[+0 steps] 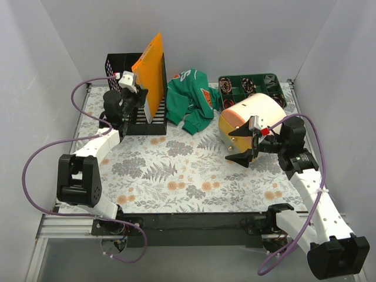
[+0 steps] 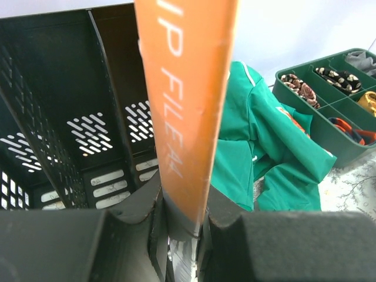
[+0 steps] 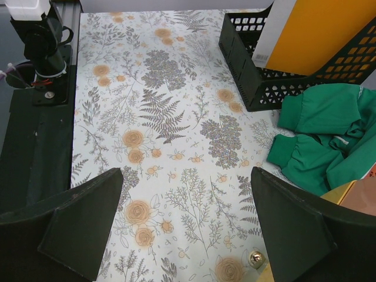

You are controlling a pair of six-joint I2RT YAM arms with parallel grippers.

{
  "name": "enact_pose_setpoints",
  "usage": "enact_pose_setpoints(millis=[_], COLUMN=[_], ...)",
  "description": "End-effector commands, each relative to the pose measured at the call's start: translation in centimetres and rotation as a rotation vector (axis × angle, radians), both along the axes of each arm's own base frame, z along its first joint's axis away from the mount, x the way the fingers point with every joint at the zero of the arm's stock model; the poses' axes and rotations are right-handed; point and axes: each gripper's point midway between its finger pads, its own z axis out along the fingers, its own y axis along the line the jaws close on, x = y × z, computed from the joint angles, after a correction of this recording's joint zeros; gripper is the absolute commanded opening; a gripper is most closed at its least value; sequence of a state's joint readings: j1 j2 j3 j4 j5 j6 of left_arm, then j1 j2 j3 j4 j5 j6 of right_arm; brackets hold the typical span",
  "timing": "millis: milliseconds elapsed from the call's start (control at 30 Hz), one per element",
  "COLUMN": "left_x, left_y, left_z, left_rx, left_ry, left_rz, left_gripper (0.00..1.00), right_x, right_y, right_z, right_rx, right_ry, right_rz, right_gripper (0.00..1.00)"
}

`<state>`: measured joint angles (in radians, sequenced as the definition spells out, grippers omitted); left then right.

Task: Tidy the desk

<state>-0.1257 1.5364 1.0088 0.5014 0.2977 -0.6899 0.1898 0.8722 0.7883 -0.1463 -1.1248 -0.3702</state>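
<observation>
The desk fills the top view, its fern-and-flower cover bare across the middle and front, with everything crowded along the far edge; a black mesh file rack stands at the back left; a pale yellow drum-shaped box lies tipped on its side at the right; a crumpled green garment sits between them, touching the rack's foot; a green compartment tray of coiled bands sits behind the box.

An orange folder stands on edge in the rack's right-hand side, leaning and rising well above the rim; the left gripper is clamped on its near edge, fingers tight on either face; whether its lower edge rests on the rack floor cannot be told.

The right gripper hangs beside the box with jaws spread wide and nothing between them; its wrist view shows mostly bare cover below.

The step in hand looks like seating the folder; to do it well, the left arm should bring the folder upright so that it runs parallel to the dividers, then lower it straight down one slot; any sideways push risks catching a divider or sliding the light rack into the garment; the fingers should part only once the folder bears on the floor, then back out along the folder's plane so that they do not drag it out.
</observation>
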Motion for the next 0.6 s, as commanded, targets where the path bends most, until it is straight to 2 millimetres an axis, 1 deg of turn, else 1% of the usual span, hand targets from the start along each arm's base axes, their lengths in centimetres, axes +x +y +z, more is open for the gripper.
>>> enact_pose_setpoints(millis=[0, 133, 167, 200, 233, 267, 333, 367, 433, 467, 500, 533, 567], left_x=[0.5, 0.4, 0.2, 0.0, -0.1, -0.4, -0.8, -1.1, -1.5, -1.6, -2.1, -2.4, -2.8], left_y=[0.0, -0.4, -0.6, -0.7, -0.8, -0.6, -0.3, -0.1, 0.1, 0.3, 0.7, 0.9, 1.1], left_z=[4.0, 2.9, 2.1, 1.8, 1.6, 1.4, 1.9, 2.8, 4.0, 4.5, 6.3, 6.5, 7.2], left_rx=[0.028, 0.059, 0.063, 0.065, 0.063, 0.059, 0.038, 0.032, 0.013, 0.008, -0.007, -0.015, -0.02], left_ry=[-0.126, -0.103, -0.086, -0.081, -0.079, -0.075, -0.085, -0.101, -0.109, -0.112, -0.14, -0.128, -0.135], left_rz=[-0.035, -0.068, -0.086, -0.095, -0.098, -0.088, -0.068, -0.054, -0.044, -0.033, -0.012, 0.001, 0.013], left_gripper=[0.0, 0.0, 0.0, 0.0, 0.03, 0.16, 0.49, 0.59, 0.66, 0.78, 0.83, 0.88, 0.91], right_x=[0.4, 0.4, 0.4, 0.4, 0.4, 0.4, 0.4, 0.3, 0.5, 0.5, 0.7, 0.8, 0.9], right_y=[-0.1, -0.1, 0.0, 0.0, 0.0, 0.0, -0.1, 0.0, -0.1, -0.2, -0.3, -0.4, -0.7], right_z=[0.2, 0.2, 0.2, 0.2, 0.2, 0.2, 0.1, 0.1, 0.2, 0.2, 0.3, 0.4, 0.5], right_rx=[0.004, 0.004, 0.004, 0.004, 0.004, 0.004, 0.003, 0.003, 0.0, -0.001, -0.007, -0.013, -0.02], right_ry=[-0.039, -0.04, -0.04, -0.04, -0.04, -0.04, -0.04, -0.04, -0.048, -0.05, -0.061, -0.077, -0.079], right_rz=[-0.005, -0.004, -0.002, -0.002, -0.002, -0.002, -0.003, -0.002, -0.007, -0.011, -0.023, -0.03, -0.045], right_gripper=[0.98, 0.98, 0.98, 0.98, 0.98, 0.98, 0.98, 0.98, 0.98, 0.98, 0.98, 0.98, 0.98])
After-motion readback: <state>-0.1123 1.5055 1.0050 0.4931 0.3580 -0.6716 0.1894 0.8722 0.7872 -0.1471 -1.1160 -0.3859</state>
